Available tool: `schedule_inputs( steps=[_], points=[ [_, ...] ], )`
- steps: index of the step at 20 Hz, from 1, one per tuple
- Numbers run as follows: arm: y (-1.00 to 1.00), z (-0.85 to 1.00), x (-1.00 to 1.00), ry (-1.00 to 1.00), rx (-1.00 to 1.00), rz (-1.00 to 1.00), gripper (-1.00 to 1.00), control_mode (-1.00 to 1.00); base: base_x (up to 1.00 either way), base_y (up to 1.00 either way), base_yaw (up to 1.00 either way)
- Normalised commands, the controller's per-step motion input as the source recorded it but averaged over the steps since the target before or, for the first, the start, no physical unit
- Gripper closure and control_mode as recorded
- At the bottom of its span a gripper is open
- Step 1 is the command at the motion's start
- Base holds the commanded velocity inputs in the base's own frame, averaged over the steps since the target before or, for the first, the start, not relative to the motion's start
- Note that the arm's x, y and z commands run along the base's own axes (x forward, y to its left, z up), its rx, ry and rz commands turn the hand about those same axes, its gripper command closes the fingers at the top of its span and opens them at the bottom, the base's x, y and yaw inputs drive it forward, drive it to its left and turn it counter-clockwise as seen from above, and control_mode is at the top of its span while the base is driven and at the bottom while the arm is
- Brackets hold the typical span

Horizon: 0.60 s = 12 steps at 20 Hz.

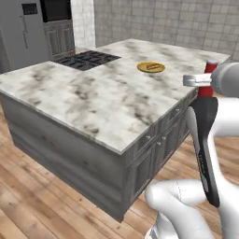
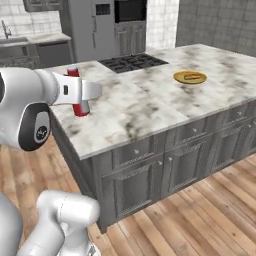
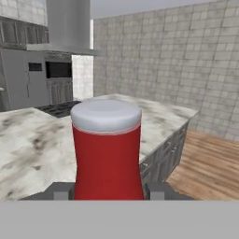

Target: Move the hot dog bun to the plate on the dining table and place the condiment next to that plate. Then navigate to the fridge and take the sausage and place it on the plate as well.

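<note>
My gripper (image 3: pixel 108 192) is shut on the condiment (image 3: pixel 107 149), a red bottle with a white cap, held upright between the two fingers (image 3: pixel 63 191). From the right base view the condiment (image 2: pixel 80 107) hangs at the near left edge of the dining table (image 2: pixel 150 107); I cannot tell whether its base touches the marble. From the left base view the condiment (image 1: pixel 206 90) is partly hidden behind my arm. Farther along the table lies the yellow plate (image 1: pixel 142 68), with the hot dog bun (image 1: pixel 151 66) on it. The right base view also has the plate (image 2: pixel 201 79) and the bun (image 2: pixel 190 76).
A black cooktop (image 1: pixel 86 59) is inset at the far side of the marble top. The pale grey fridge (image 1: pixel 21 32) stands against the back wall beside a dark wall oven (image 1: pixel 56 9). Wooden floor (image 2: pixel 210 210) surrounds the island's grey drawers.
</note>
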Motion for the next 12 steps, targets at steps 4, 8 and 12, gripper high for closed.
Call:
schedule_inputs(
  steps=[4, 8, 12],
  points=[
    [0.00, 0.00, 0.00, 0.00, 0.00, 0.00, 1.00, 1.00, 0.39, -1.00, 0.04],
    [0.00, 0.00, 0.00, 0.00, 0.00, 0.00, 1.00, 1.00, 0.50, -1.00, 0.08],
    [0.00, 0.00, 0.00, 0.00, 0.00, 0.00, 1.00, 1.00, 0.57, -1.00, 0.13]
  ],
)
